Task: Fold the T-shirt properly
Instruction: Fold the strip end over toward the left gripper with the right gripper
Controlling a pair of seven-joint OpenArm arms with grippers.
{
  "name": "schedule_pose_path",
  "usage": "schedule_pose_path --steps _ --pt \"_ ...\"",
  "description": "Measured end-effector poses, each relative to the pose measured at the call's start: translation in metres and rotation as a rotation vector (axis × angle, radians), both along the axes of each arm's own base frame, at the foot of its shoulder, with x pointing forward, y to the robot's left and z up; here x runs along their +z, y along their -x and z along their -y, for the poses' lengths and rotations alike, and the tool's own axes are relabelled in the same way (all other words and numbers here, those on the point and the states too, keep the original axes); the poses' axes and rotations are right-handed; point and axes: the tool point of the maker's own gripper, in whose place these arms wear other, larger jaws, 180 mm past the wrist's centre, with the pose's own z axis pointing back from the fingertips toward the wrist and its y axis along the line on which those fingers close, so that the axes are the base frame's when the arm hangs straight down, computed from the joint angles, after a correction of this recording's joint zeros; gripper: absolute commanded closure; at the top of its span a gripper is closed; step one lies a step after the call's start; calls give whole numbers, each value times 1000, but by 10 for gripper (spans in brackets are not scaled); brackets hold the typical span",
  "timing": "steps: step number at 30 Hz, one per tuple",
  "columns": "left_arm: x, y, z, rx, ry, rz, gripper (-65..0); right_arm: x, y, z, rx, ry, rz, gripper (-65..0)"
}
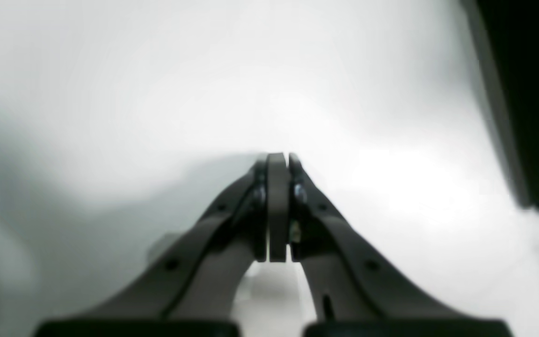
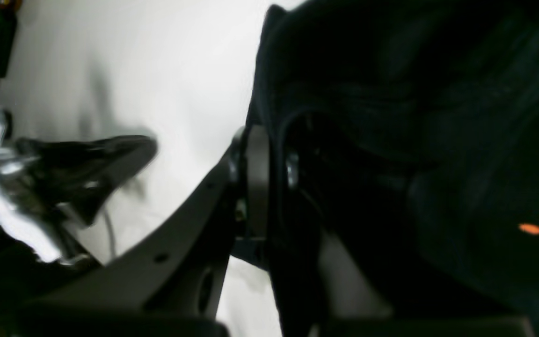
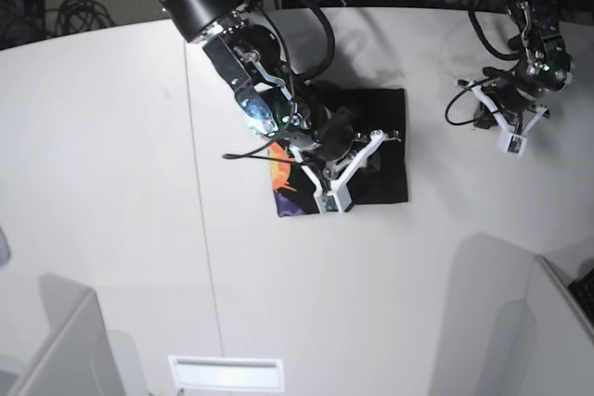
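Right pincer clamped on the folded shirt, left pincer closed and empty.

The right pincer [image 2: 269, 154] grips a black fold of the shirt [image 3: 371, 127], which lies mid-counter [image 3: 111, 183] with its orange print showing at the near-left corner. Farther right, well apart, the left pincer [image 1: 279, 161] hovers, jaws together. No readable writing. Cables [image 3: 83, 11] hang beyond the far edge.

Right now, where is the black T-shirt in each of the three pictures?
Left wrist view: the T-shirt's edge shows at the upper right; the shut left gripper over the white table.
Right wrist view: the T-shirt fills the right side, pinched by the right gripper.
Base view: the T-shirt lies folded at the middle, under the right arm.
Shared landmark: the white table.
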Motion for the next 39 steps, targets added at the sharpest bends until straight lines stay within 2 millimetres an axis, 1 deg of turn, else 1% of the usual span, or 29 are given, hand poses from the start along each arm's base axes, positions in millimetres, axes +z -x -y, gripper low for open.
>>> schedule_pose_path --steps 3,6,8,9,12,14,16,18,20,22,27,29,34,37,39 --pt "6 8 -22 57 -13 11 0 -9 2 1 2 12 -26 0" --pt "11 15 -40 97 -30 20 0 -7 -1 1 1 13 -20 -174" --pt "12 20 -44 96 -32 17 0 -6 -1 -1 0 9 -19 -270" --pt "12 23 -47 103 -34 15 0 -5 -1 -3 1 5 -20 -314" --pt "14 25 -54 120 -40 21 0 -4 0 -5 2 -2 -23 -396" --pt "16 25 -56 125 -42 25 0 -4 0 -4 1 -1 -22 -413" --pt "13 27 -56 129 -37 18 0 -4 0 -5 2 -1 -22 -414" --pt "9 29 -56 135 -31 7 0 -4 6 -11 34 14 -6 -414" --pt "7 31 -57 138 -29 0 0 -3 16 -23 83 18 -5 -413" --pt "8 30 -57 138 -29 2 0 -1 21 -32 120 17 -1 -413" --pt "7 31 -57 138 -29 0 0 -5 15 -35 148 61 24 -413" --pt "8 30 -57 138 -29 3 0 -7 18 -39 169 72 29 -411" --pt "7 30 -57 138 -28 1 0 -7 29 -59 246 85 82 -411" --pt "8 30 -57 138 -28 3 0 -4 40 -71 312 86 99 -411" --pt "7 30 -57 138 -28 2 0 7 42 -78 343 76 134 -411"
